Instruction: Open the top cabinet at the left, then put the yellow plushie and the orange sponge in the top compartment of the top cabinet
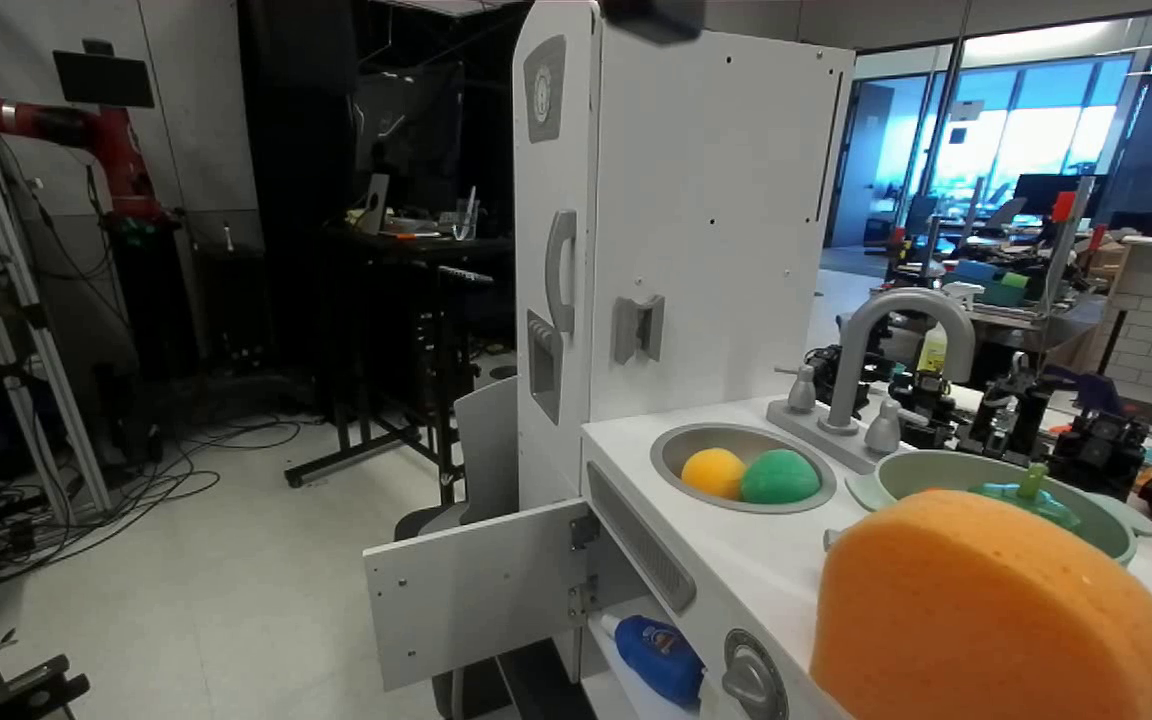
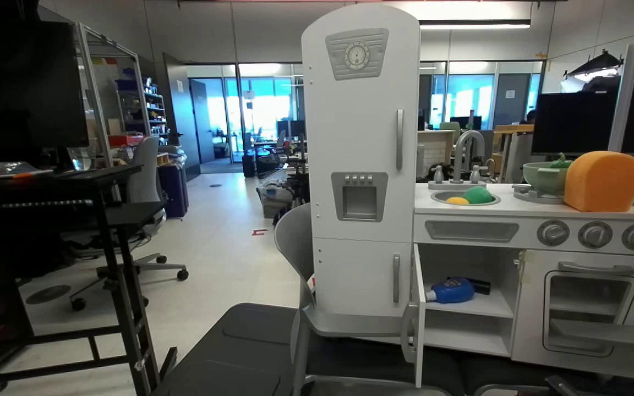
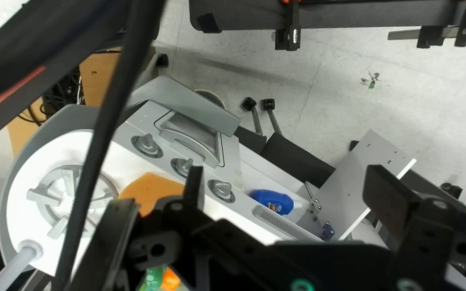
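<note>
The tall white cabinet's upper door (image 1: 548, 165) at the left is shut in both exterior views (image 2: 358, 137); its grey handle (image 1: 561, 270) shows there too (image 2: 399, 140). The round yellow plushie (image 1: 713, 473) lies in the sink beside a green one, also in an exterior view (image 2: 458, 201); it is hidden in the wrist view. The orange sponge (image 1: 996, 610) stands upright on the counter (image 2: 603, 181) and shows partly in the wrist view (image 3: 152, 190). My gripper (image 3: 283, 178) is open and empty, high above the counter front. The cabinet's inside is hidden.
A lower cabinet door (image 1: 481, 590) stands open, also in the wrist view (image 3: 366, 178); a blue bottle (image 2: 452, 290) lies on the shelf inside. A green pot (image 1: 996, 470), the faucet (image 1: 896, 310) and a grey chair (image 2: 292, 242) stand nearby. A dark part (image 1: 653, 18) shows at the top edge.
</note>
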You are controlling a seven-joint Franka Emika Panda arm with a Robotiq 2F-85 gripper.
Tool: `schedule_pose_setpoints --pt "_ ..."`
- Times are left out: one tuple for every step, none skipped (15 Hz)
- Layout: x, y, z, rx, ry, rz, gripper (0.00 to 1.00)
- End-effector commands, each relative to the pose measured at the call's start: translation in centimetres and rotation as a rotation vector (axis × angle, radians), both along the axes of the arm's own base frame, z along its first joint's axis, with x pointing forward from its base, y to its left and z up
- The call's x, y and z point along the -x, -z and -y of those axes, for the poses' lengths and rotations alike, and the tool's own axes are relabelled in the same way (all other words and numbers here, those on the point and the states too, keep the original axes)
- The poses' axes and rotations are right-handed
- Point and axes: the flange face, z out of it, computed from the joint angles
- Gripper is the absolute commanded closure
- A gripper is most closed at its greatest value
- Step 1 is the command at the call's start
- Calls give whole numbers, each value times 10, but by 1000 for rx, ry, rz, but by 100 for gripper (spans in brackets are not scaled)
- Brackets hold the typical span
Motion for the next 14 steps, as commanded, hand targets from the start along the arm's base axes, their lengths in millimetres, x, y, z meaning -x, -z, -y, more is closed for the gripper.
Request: schedule_pose_setpoints --pt "-7 5 -22 -13 -14 2 0" --pt "-10 9 -35 -24 -17 1 0" --pt "-12 17 -47 -39 -15 -1 0" --pt "-16 21 -67 -47 -14 -7 0" --pt "-20 27 -85 -50 -11 -6 0" --pt "-24 34 -102 -43 -7 5 0" --pt "-32 36 -121 -30 4 21 0" --pt "-39 44 -136 -9 25 51 0" --pt "-44 51 -149 6 48 84 0" --pt "-52 55 -168 24 69 140 0" --pt "-58 61 -181 38 89 185 0" --pt "-61 71 -190 50 103 233 0" --pt "-68 76 -207 65 112 276 0" --pt "-73 82 -220 83 125 317 0"
